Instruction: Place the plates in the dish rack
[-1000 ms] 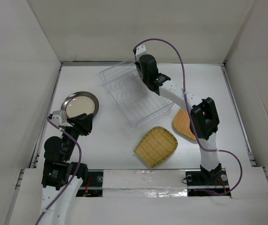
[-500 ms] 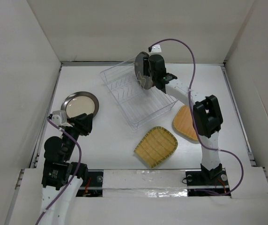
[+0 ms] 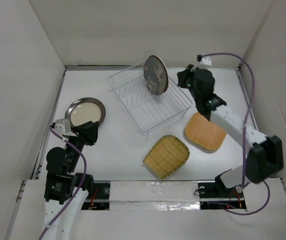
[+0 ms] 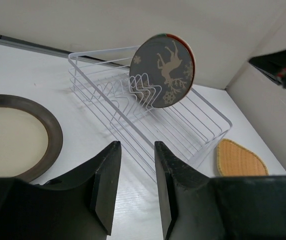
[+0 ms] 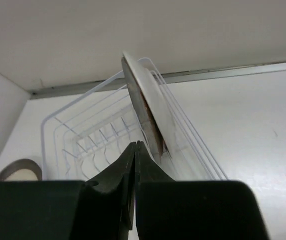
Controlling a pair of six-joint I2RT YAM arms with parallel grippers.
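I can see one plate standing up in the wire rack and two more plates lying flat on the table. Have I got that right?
Not quite. Two plates stand together in the wire rack, not one, and three plates lie flat on the table, not two: a cream plate, a yellow plate and an orange plate. The top view shows them all.

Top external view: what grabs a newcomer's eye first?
A round deer-print plate standing on edge, tilted, in the clear wire dish rack at the far middle. Nearer lie a yellow ribbed plate and an orange plate; a metallic-rimmed cream plate sits left.
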